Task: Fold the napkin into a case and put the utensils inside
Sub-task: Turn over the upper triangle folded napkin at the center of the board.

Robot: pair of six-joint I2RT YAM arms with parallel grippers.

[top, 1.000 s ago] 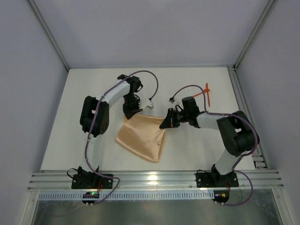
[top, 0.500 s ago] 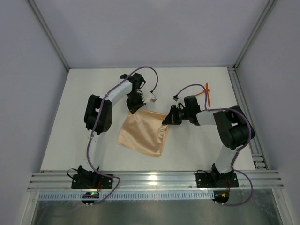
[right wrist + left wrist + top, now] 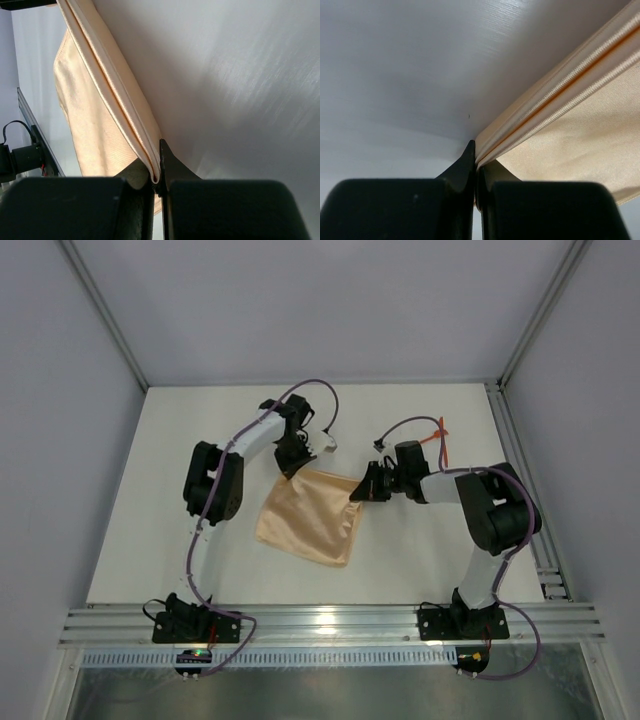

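Note:
The peach-orange napkin lies doubled over in the middle of the table, its far edge stretched between both grippers. My left gripper is shut on the napkin's far left corner; the left wrist view shows two hemmed layers pinched between the black fingers. At the far right corner my right gripper is shut on the cloth, and the right wrist view shows the doubled hem clamped in its jaws. The orange-red utensils lie crossed at the back right of the table, beyond the right arm.
The white table is walled by grey panels left, right and behind. A metal rail runs along the near edge where both arm bases are bolted. A slotted strip lines the right edge.
Both grippers have carried the napkin's far edge away from the bases, toward the back of the table. The cloth has gone from a tilted diamond to a flatter, squarer shape.

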